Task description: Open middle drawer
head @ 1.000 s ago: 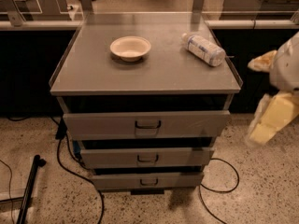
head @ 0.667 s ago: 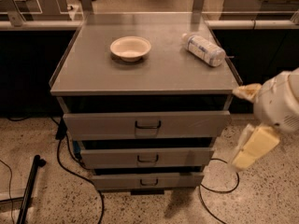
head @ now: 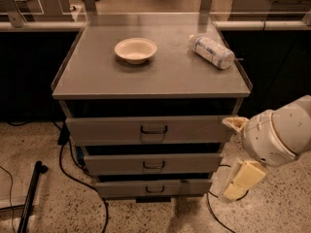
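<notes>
The grey cabinet (head: 97, 81) stood on the speckled floor with three drawers stacked down its front. The robot's arm (head: 279, 137) hung off the cabinet's right front corner. Its gripper (head: 245, 176) was low beside the cabinet, level with the lower drawers but well right of the handles. It was spread open.

The middle drawer (head: 116, 164) sat between the top drawer (head: 107, 129) and the bottom drawer (head: 121, 188), and its front was not yet pulled forward. To my eye the step in hand was the approach. It would go well if the gripper swung left across the drawer fronts and lined up squarely with the middle drawer's small dark handle (head: 153, 165). It should keep its height between the other two handles, hook that loop, and then pull straight out. A skewed pull might jam the drawer or jolt the bottle (head: 212, 51) and bowl (head: 135, 49) on top.
</notes>
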Robot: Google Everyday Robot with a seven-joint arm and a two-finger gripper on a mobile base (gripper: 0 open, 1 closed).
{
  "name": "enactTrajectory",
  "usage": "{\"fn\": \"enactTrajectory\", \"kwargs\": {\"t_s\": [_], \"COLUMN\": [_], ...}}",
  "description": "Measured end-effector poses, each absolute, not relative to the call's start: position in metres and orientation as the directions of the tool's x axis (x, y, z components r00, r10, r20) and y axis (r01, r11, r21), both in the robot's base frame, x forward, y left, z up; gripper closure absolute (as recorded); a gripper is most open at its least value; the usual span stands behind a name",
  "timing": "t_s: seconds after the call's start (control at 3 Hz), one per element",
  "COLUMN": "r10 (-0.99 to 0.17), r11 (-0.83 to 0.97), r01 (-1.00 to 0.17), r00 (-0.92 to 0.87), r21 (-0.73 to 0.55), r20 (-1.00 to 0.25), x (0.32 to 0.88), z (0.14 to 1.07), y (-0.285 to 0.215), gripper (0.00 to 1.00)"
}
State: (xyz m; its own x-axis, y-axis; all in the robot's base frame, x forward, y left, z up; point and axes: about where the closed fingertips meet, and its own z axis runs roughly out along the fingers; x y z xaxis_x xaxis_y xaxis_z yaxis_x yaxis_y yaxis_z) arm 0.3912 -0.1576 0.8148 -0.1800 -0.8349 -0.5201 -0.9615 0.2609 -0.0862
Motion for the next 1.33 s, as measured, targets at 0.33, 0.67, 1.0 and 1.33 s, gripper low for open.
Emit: {"fn": "enactTrajectory", "kwargs": {"t_s": [0.33,0.67,1.0,1.33], "r10": [-0.820,-0.799,-0.758,-0.726], "r11": [0.243,0.229,0.254,0.283], "r01": [-0.968,-0.972,-0.966,-0.957], "r00": [-0.169,-0.158,-0.165,-0.164], "r21": [-0.064,-0.050,-0.052,-0.072], "r20": [-0.547,-0.581,-0.631,-0.668], "x": [0.396,0.413,0.436,0.451], "z": [0.802,0.766,0.722,0.684], "y": [-0.149,-0.139,-0.136,-0.134], "gripper": [0.00,0.00,0.00,0.00]}}
